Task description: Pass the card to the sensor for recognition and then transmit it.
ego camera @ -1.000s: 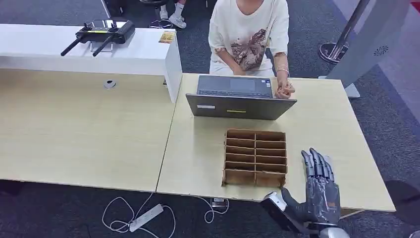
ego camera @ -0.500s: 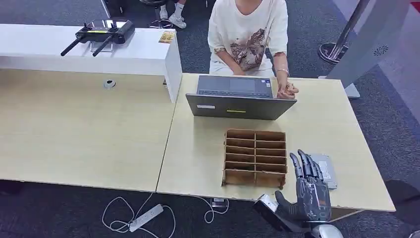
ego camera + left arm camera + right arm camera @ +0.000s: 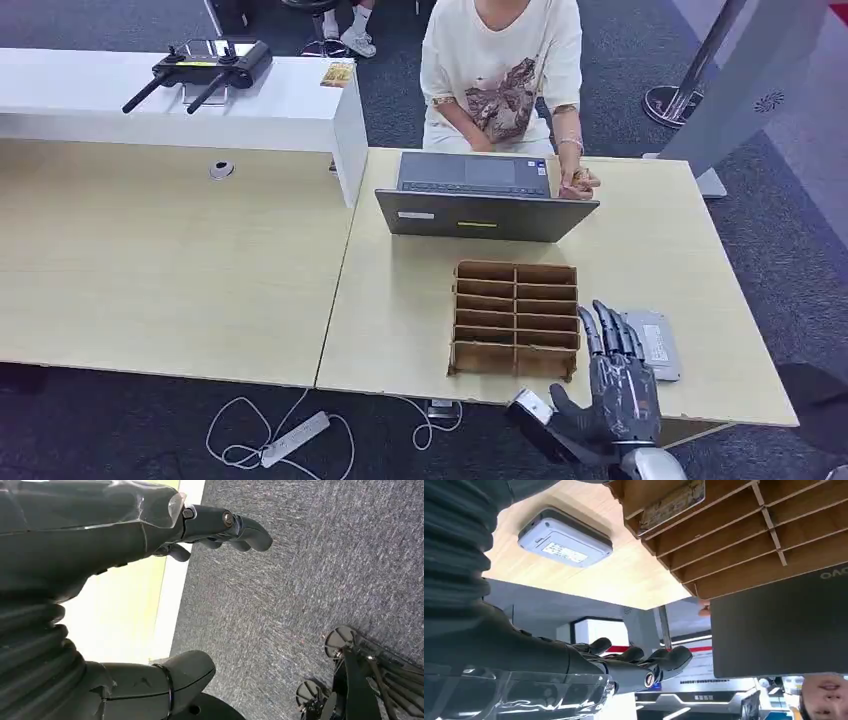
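Pale wooden tables [image 3: 180, 270] stand on dark carpet, and across mine a person [image 3: 503, 70] sits at a laptop [image 3: 485, 205]. Between us lies a brown divided rack [image 3: 516, 318], with the grey sensor [image 3: 655, 345] just beside it on my right. My right hand [image 3: 618, 385] hovers at the near table edge between rack and sensor, fingers straight and spread, holding nothing. From my right wrist, a card [image 3: 672, 502] lies in one of the rack's compartments [image 3: 744, 535], with the sensor [image 3: 565, 542] near it on the table. My left hand [image 3: 125, 535] hangs over carpet by a table edge, fingers loosely curled and apart, nothing in it.
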